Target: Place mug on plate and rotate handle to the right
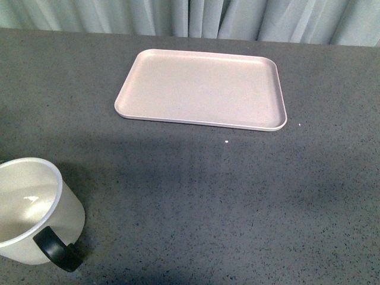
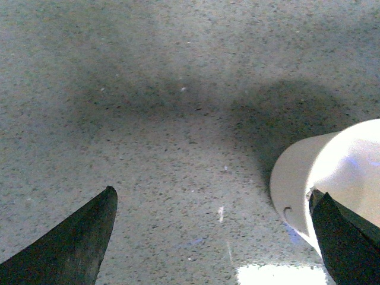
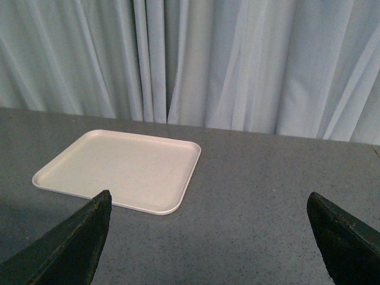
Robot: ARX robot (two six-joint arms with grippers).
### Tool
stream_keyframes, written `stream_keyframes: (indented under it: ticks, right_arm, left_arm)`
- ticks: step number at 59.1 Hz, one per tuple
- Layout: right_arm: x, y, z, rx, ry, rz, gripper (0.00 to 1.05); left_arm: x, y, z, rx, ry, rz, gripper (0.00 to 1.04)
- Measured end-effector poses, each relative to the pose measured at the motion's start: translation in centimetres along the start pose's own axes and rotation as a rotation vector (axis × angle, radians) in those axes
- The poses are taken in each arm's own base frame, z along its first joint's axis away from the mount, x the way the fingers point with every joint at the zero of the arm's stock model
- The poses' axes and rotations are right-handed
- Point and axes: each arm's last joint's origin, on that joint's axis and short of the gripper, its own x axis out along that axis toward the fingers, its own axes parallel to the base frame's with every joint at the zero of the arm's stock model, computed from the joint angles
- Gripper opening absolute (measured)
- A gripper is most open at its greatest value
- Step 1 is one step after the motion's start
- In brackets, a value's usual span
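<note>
The white mug [image 1: 29,208] stands upright at the table's near left corner, its black handle [image 1: 56,249] pointing toward me; the smiley face is hidden. The pale pink plate [image 1: 202,89] lies empty at the far middle of the table. Neither gripper shows in the front view. My left gripper [image 2: 211,237] is open and low over the table, with the mug [image 2: 323,178] just beside one fingertip [image 2: 344,237] and not between the jaws. My right gripper [image 3: 208,237] is open and empty, raised over the table, with the plate [image 3: 122,169] ahead of it.
The grey speckled table [image 1: 225,202] spreads between mug and plate. Pale curtains [image 3: 237,59] hang behind the table's far edge.
</note>
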Motion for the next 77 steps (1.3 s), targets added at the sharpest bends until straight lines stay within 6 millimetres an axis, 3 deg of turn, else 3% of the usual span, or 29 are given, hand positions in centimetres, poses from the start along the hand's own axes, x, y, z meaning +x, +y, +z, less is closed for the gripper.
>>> stream_keyframes:
  ticks: [63, 77]
  right_arm:
    - [0.0, 0.0, 0.0, 0.0, 0.0, 0.0, 0.95]
    - [0.0, 0.0, 0.0, 0.0, 0.0, 0.0, 0.95]
  left_arm:
    - [4.7, -0.5, 0.4, -0.001, 0.118, -0.101, 0.95]
    - [5.0, -1.0, 0.7, 0.046, 0.114, -0.114, 0.67]
